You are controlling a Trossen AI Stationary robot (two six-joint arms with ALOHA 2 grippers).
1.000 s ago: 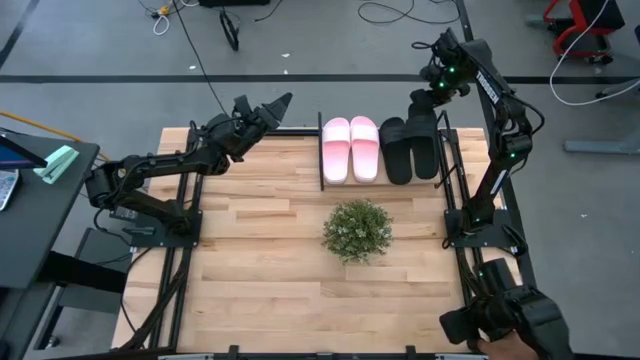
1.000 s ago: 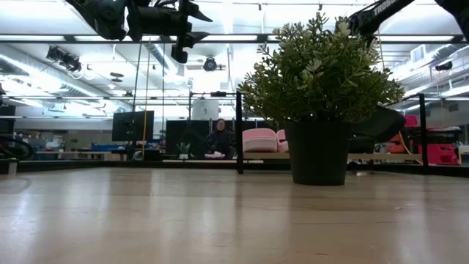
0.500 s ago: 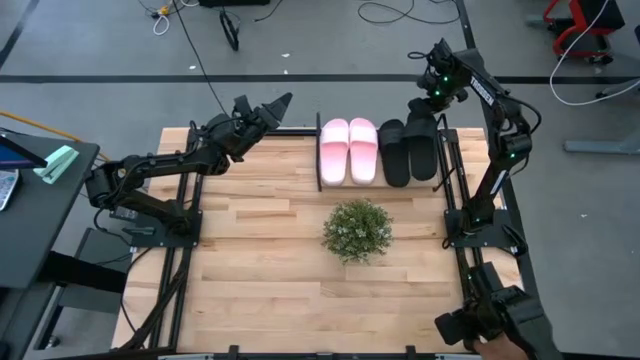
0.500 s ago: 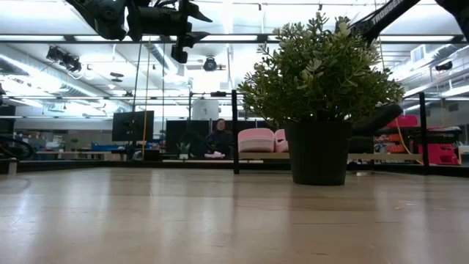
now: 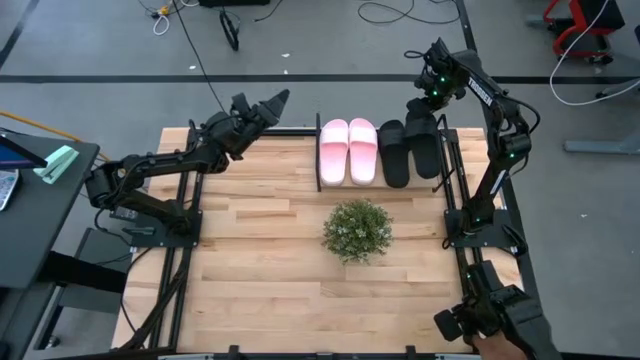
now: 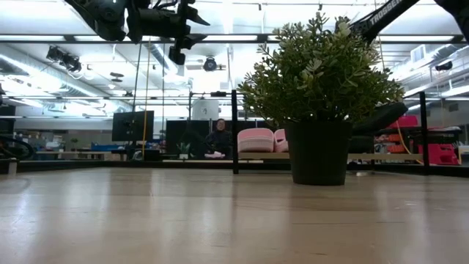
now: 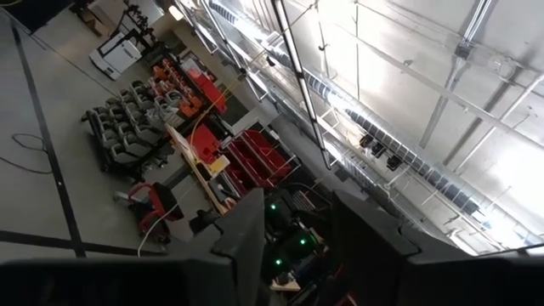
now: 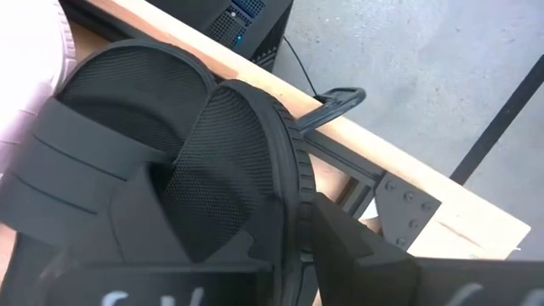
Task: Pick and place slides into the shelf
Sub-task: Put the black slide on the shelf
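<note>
Now black slide (image 8: 212, 170) pinched between right fingers (image 8: 357, 246).

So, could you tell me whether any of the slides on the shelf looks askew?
Yes: the rightmost black slide sits tilted, one edge lifted and overlapping its partner, with the right tool shut on it. The pink pair lies flat and parallel.

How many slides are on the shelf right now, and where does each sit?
4, side by side in the shelf: two pink slides on its left half, then two black slides. The right gripper grips the outermost black one, which is tilted.
</note>
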